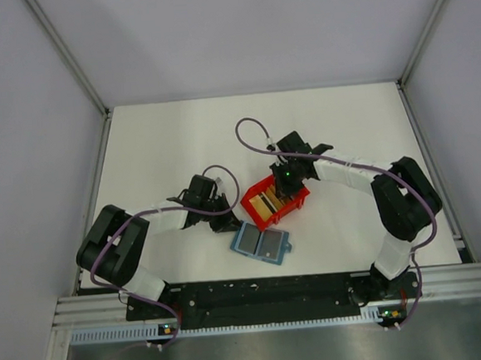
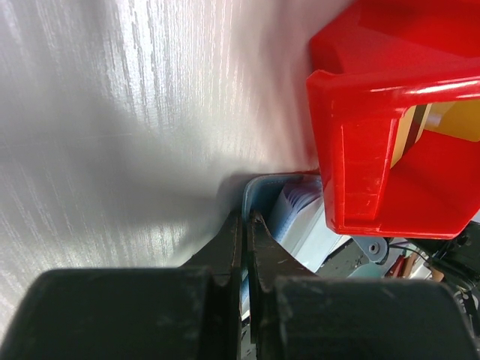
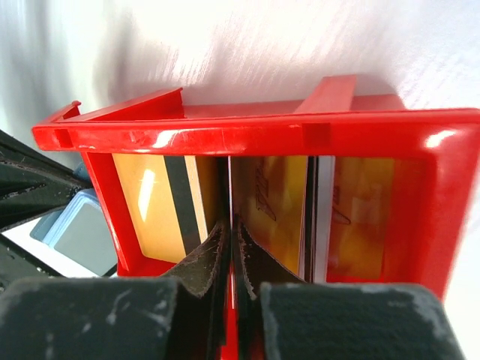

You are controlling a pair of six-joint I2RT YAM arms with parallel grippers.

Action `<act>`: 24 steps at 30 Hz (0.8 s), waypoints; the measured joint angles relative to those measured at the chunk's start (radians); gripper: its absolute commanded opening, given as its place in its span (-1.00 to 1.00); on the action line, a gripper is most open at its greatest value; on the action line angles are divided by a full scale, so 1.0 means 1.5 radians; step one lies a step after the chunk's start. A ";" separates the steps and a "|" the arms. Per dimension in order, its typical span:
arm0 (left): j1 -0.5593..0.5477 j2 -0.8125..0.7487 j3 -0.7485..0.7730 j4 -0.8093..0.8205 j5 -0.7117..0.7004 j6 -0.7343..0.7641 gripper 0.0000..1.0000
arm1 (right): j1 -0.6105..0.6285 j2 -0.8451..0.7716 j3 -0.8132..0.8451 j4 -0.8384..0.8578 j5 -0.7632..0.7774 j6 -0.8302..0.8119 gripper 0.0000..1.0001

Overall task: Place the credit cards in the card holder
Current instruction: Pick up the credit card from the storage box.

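Note:
The teal card holder (image 1: 262, 243) lies open on the table in front of the red bin (image 1: 302, 198). My left gripper (image 1: 225, 223) is at the holder's far left corner. In the left wrist view the gripper (image 2: 245, 223) is shut on the holder's edge (image 2: 259, 187). Several credit cards (image 1: 267, 203) stand on edge in the bin. My right gripper (image 1: 285, 190) reaches down into the bin. In the right wrist view the gripper (image 3: 232, 225) is shut on the thin edge of one upright card (image 3: 231, 187), between a gold card with a black stripe (image 3: 157, 202) and other gold cards (image 3: 277, 195).
The red bin (image 3: 262, 135) walls hem in the right fingers on all sides. The bin's corner (image 2: 360, 172) overhangs the holder close to the left fingers. The holder (image 3: 82, 232) shows just left of the bin. White table lies behind and to both sides.

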 measured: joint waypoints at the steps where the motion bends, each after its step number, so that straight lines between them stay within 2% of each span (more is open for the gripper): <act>1: 0.000 -0.002 -0.001 -0.001 -0.003 0.000 -1.00 | 0.000 -0.006 0.000 0.000 0.010 0.002 -1.00; 12: -0.001 -0.111 -0.046 -0.051 -0.098 -0.002 -1.00 | 0.001 -0.155 -0.002 -0.004 0.133 0.044 -1.00; 18: -0.002 -0.211 -0.090 -0.075 -0.127 -0.021 -1.00 | 0.008 -0.267 -0.067 0.035 0.129 0.109 -1.00; 21: -0.008 -0.268 -0.115 -0.094 -0.137 -0.038 -1.00 | 0.048 -0.327 -0.114 0.066 0.136 0.166 -1.00; 24: -0.016 -0.328 -0.136 -0.114 -0.147 -0.056 -1.00 | 0.143 -0.355 -0.157 0.113 0.182 0.235 -1.00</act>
